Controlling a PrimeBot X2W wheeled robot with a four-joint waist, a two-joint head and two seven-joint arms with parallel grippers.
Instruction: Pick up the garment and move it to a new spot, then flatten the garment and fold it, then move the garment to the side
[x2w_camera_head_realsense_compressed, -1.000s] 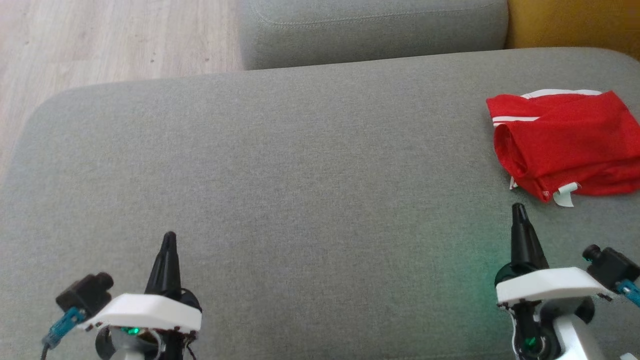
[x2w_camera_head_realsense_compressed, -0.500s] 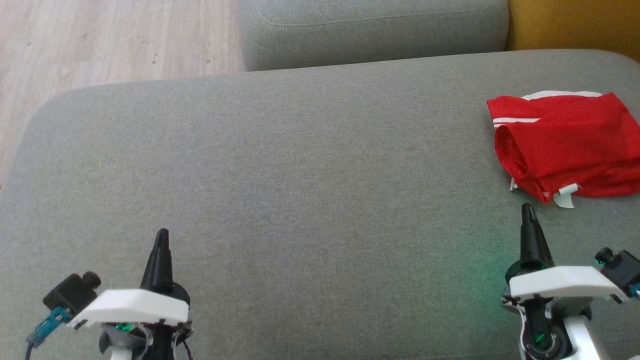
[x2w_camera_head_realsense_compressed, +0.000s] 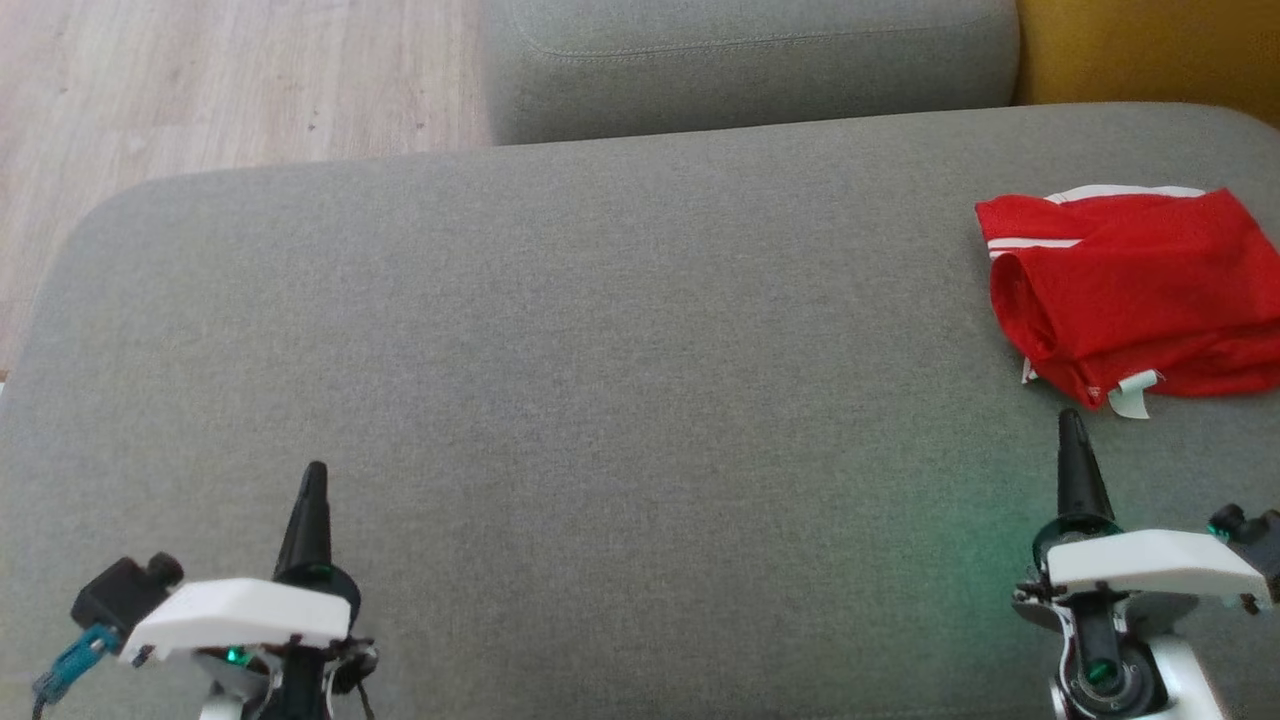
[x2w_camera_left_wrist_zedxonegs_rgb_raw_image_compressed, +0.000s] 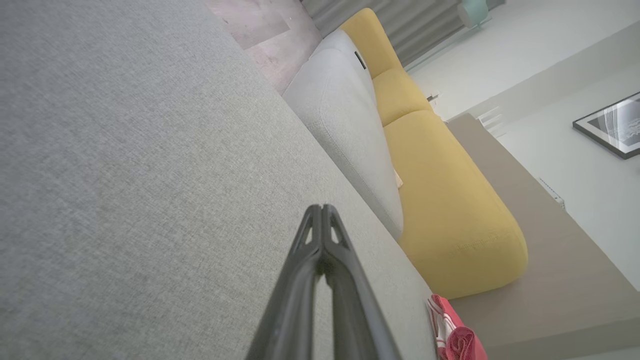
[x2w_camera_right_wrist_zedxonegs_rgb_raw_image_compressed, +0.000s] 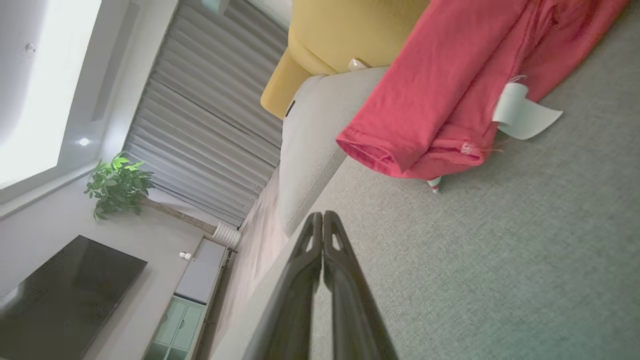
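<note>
Looking down from the head view, the red garment lies in a folded bundle at the far right of the grey seat. It's well apart from the left end effector and a little beyond the right end effector. Both hang low at the near edge, fingers pinched together with nothing in them. My guess is the garment is parked off to the side on purpose, since that's the task's last step, and the arms sit clear so they don't snag it.

Left wrist view: that end effector's fingers meet at the tips over bare seat, empty. The garment pokes in at the bottom right, with a yellow couch behind.

Right wrist view: fingers closed tight, holding nothing, tips near the garment but not touching it. The layers look stacked, if a bit lumpy, and a white tag sticks out from the fabric onto the seat.
</note>
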